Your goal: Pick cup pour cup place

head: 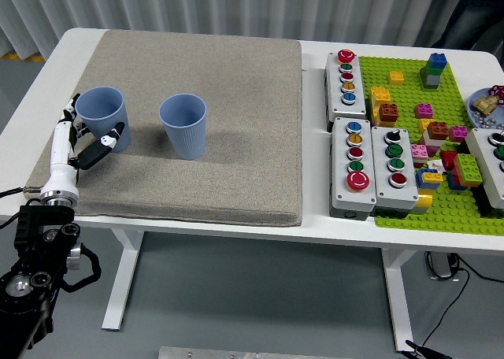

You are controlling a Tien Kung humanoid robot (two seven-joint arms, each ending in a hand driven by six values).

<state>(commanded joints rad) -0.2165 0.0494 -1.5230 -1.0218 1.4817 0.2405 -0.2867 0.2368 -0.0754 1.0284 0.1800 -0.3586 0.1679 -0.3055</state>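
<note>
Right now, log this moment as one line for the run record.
left hand: around left cup, upright on mat | right cup: upright, untouched | right hand: not in view | pour: not begun

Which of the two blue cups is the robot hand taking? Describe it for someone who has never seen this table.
Start at the grey mat that covers the table's left part. Two blue cups stand upright on it, side by side. It is the left cup, near the mat's left edge, with the left robot hand around it; the other cup stands free.
</note>
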